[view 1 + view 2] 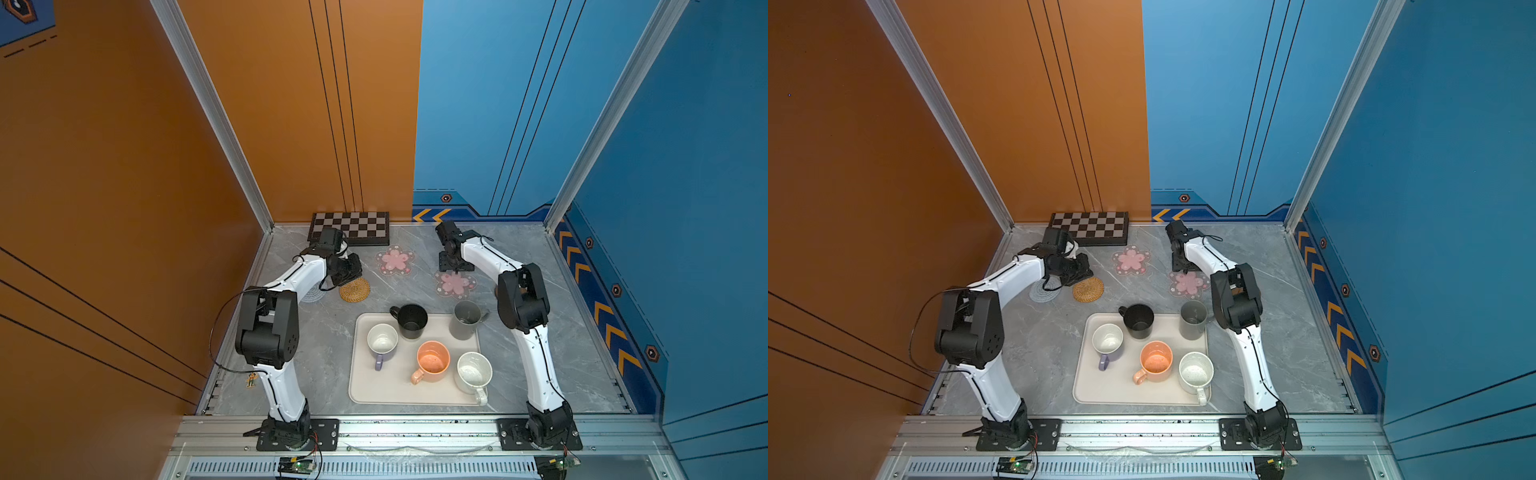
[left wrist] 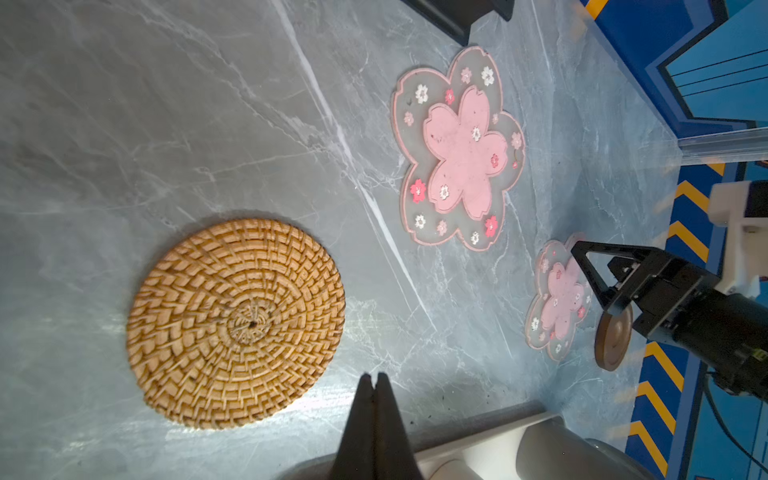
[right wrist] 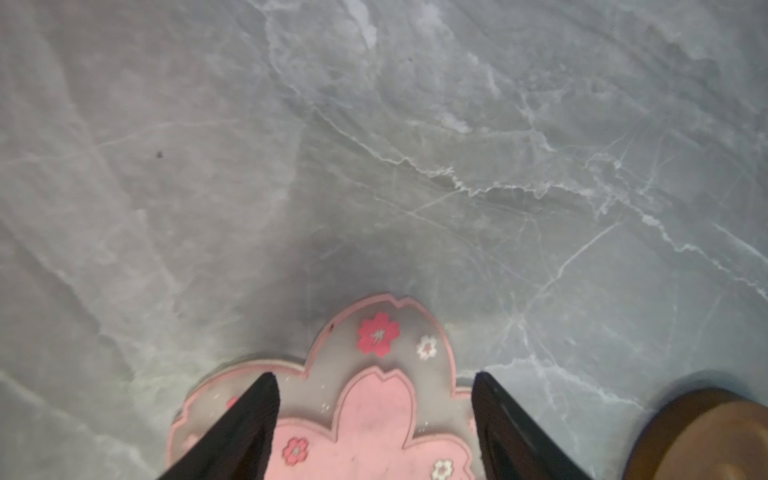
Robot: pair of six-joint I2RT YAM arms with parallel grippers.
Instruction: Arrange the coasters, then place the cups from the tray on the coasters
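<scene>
- In both top views the tray (image 1: 361,386) lies on the tabletop (image 1: 324,353) near the arm bases. The black cup (image 1: 411,321), grey cup (image 1: 464,321), lavender cup (image 1: 382,340), orange cup (image 1: 433,361) and white cup (image 1: 473,372) all stand in it.
- Beyond the tray lie the coasters: the blue coaster (image 1: 1038,295), partly under the left arm (image 1: 307,274), the rattan coaster (image 1: 354,289) beside it, the far flower (image 1: 395,259), and the near flower (image 1: 455,284) by the right arm (image 1: 486,253). A chessboard (image 1: 351,226) sits against the back wall behind the left wrist. A small figurine (image 1: 251,380) stands near the left arm's base.
- Left wrist view: the left claw (image 2: 372,380) is closed on nothing, its tips just beside the rattan coaster's rim. The brown coaster (image 2: 613,338) lies just past the near flower, partly behind the right arm.
- Right wrist view: the right claw (image 3: 374,378) stands open and empty over the near flower's edge, one finger on each side of a petal. Whether the tips touch it cannot be told. The brown coaster lies apart at the side.
</scene>
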